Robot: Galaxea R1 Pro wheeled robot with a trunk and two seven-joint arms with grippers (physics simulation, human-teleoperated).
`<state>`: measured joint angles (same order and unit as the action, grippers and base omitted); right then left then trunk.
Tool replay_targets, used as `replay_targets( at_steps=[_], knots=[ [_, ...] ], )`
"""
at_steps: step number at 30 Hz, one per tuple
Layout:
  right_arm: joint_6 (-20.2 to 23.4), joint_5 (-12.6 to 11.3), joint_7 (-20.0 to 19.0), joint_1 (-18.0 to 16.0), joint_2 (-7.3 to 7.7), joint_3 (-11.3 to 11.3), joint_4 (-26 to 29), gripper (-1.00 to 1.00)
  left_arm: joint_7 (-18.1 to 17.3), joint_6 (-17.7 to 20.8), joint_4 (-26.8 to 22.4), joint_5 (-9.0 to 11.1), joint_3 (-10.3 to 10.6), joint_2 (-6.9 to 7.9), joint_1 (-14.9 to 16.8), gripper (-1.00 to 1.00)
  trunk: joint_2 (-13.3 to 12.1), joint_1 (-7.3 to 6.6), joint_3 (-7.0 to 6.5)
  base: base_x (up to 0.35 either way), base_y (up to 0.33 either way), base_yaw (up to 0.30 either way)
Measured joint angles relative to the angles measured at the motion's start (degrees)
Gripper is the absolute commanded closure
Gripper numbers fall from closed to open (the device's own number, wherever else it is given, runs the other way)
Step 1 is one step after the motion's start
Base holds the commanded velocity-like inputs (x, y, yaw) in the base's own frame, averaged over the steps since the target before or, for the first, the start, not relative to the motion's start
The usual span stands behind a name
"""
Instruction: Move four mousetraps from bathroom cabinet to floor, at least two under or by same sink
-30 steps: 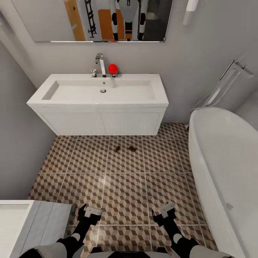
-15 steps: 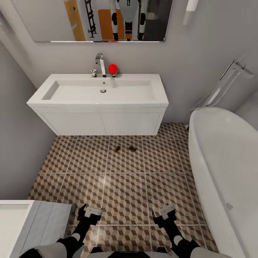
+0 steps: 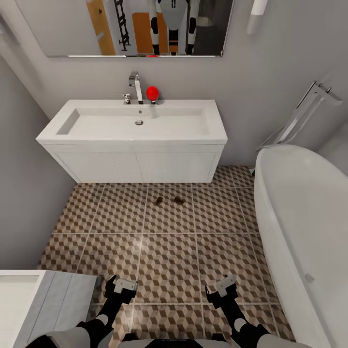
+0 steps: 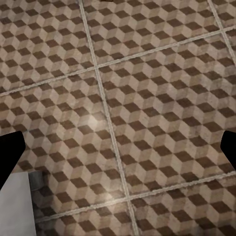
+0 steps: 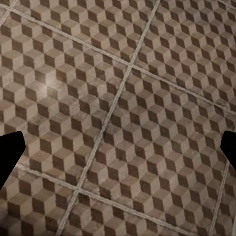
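Observation:
Two small brown mousetraps [image 3: 158,201] [image 3: 179,199] lie side by side on the cube-patterned bathroom floor [image 3: 169,251], just in front of the white vanity under the sink [image 3: 137,123]. My left gripper [image 3: 121,286] and right gripper [image 3: 223,286] hover low over the tiles near me, well short of the traps. Both are open with nothing between the fingers. In the left wrist view the left gripper [image 4: 118,152] looks down on bare tiles. So does the right gripper [image 5: 118,150] in the right wrist view. The cabinet is in the head view.
A white oval bathtub [image 3: 302,217] fills the right side, with a chrome floor faucet [image 3: 302,113] behind it. A white and grey fixture [image 3: 43,299] sits at my near left. Grey walls close in the left and back. A red ball-shaped object [image 3: 152,93] stands by the sink faucet.

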<state>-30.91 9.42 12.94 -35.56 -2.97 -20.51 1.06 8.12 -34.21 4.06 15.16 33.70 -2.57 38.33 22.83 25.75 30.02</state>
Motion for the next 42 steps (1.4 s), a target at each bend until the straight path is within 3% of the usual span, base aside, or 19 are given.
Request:
replay_targets(
  at_steps=[42],
  knots=[
    [0.0, 0.0, 0.0, 0.01, 0.04, 0.0, 0.0, -1.0, 0.12, 0.18, 0.0, 0.0, 0.0, 0.0, 0.0, -1.0, 0.0, 0.0, 0.0, 0.0, 0.0, 0.0]
  ],
)
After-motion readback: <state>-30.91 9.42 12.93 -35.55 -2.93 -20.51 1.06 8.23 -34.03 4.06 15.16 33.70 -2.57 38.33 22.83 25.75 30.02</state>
